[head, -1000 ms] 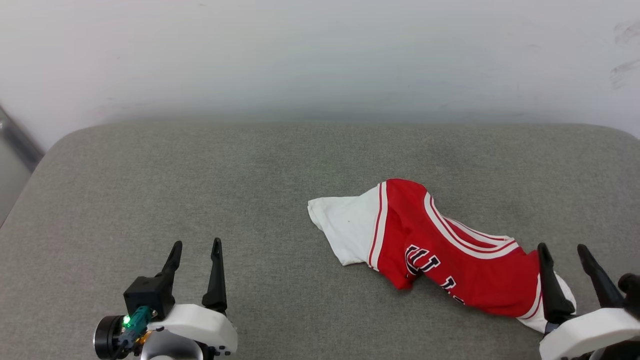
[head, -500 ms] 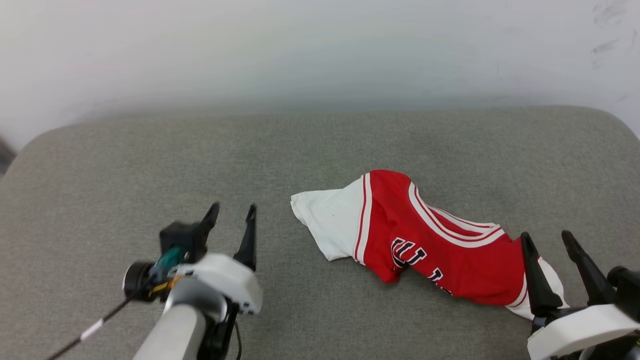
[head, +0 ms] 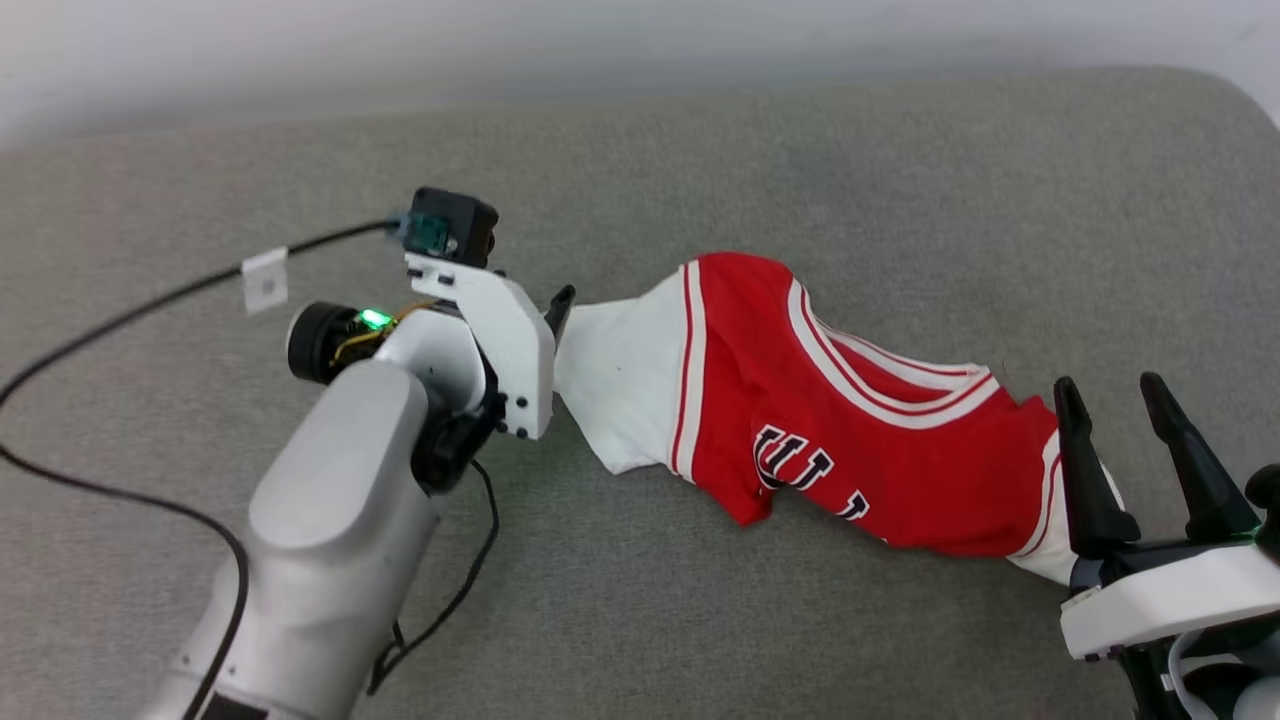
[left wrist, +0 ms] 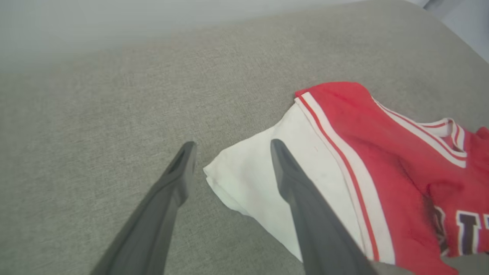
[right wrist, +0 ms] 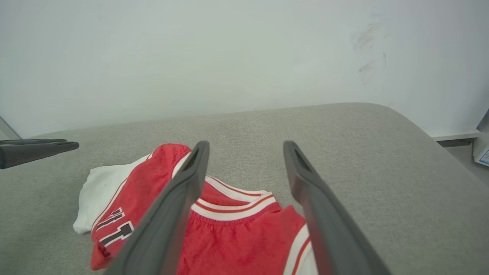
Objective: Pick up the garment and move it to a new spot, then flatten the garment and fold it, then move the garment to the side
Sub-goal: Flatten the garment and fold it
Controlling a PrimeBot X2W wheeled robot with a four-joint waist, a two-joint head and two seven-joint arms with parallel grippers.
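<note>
The garment (head: pixel 850 440) is a red jersey T-shirt with white sleeves, lying crumpled on the grey pad, lettering partly showing. My left gripper (head: pixel 556 312) has reached its left white sleeve (head: pixel 620 380). In the left wrist view the left gripper (left wrist: pixel 233 145) is open, and the sleeve's corner (left wrist: pixel 244 179) lies between the fingers, the right finger over the white cloth. My right gripper (head: pixel 1108 385) stands open at the garment's right end, over the other white sleeve. In the right wrist view the garment (right wrist: pixel 237 236) lies under and between the open right gripper (right wrist: pixel 246 144).
The grey padded surface (head: pixel 800 180) runs wide around the garment, with a white wall behind it. A black cable (head: pixel 100 480) with a white tag (head: pixel 265 280) trails from my left arm across the left of the pad. The pad's rounded right edge (right wrist: pixel 428 133) drops off.
My left arm has swung forward and to the right, from the near left of the pad to the white sleeve. The head camera has tilted down. The right gripper has stayed put.
</note>
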